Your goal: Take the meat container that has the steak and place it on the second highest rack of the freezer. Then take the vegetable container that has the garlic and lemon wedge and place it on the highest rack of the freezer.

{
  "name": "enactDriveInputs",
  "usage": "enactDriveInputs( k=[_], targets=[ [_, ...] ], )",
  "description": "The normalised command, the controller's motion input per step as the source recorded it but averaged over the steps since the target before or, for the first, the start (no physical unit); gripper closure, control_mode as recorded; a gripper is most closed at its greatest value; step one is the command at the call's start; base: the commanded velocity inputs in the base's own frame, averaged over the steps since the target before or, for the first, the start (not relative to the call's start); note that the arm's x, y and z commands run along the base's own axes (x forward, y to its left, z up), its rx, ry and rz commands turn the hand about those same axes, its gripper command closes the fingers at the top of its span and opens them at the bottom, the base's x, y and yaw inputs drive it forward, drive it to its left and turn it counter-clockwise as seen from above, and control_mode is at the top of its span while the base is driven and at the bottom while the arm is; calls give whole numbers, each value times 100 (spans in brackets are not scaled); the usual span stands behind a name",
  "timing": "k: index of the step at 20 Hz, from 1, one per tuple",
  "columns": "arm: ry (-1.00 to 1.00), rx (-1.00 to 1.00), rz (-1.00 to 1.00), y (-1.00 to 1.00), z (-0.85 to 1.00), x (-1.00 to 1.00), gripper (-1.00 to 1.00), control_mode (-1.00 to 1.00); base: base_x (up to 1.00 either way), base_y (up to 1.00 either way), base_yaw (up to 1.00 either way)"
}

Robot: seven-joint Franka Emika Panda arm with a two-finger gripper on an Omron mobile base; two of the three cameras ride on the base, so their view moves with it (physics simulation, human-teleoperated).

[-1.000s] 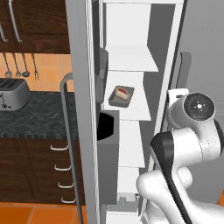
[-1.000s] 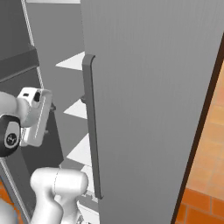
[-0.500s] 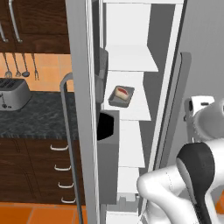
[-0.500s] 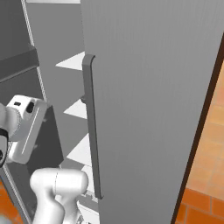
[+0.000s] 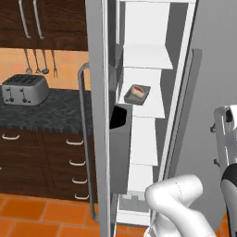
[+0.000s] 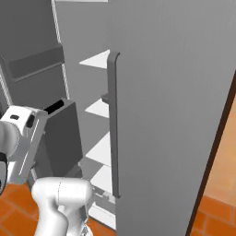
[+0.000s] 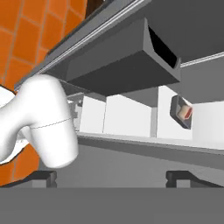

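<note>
The freezer (image 5: pixel 98 115) stands open, with white inner shelves. The meat container (image 5: pixel 137 94), a shallow grey tray, rests on the second shelf from the top that I can see, and the red steak (image 5: pixel 138 91) lies in it. The hand view, rolled to one side, shows the same meat container (image 7: pixel 181 112) small at the right. My gripper (image 7: pixel 116 178) is open and holds nothing, well back from the shelves. In the left base view my hand (image 5: pixel 226 134) is at the right edge, outside the freezer. The vegetable container, garlic and lemon wedge are out of view.
A grey door bin (image 5: pixel 121 152) hangs on the open left door beside its long handle (image 5: pixel 83 139). The closed right door (image 6: pixel 175 115) carries a vertical handle (image 6: pixel 114 124). A toaster (image 5: pixel 25 89) sits on the dark counter (image 5: pixel 46 115) to the left. The floor is orange tile.
My hand has swung back out of the freezer opening, right and lower in the left base view and left and lower in the right base view. The tray with the steak has stayed on its shelf.
</note>
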Motion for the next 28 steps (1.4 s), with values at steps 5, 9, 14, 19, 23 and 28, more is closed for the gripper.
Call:
enactDriveInputs(
  k=[5, 9, 14, 19, 23, 28],
  targets=[
    [0, 0, 0, 0, 0, 0, -100, 100, -61, 2, 43],
    [0, 0, 0, 0, 0, 0, -100, 100, -59, 27, 46],
    [0, 0, 0, 0, 0, 0, -100, 100, -29, 89, 37],
    [0, 0, 0, 0, 0, 0, -100, 100, -2, 91, 59],
    [0, 0, 0, 0, 0, 0, -100, 100, -2, 65, 77],
    [0, 0, 0, 0, 0, 0, -100, 100, 53, 23, 32]
  ],
)
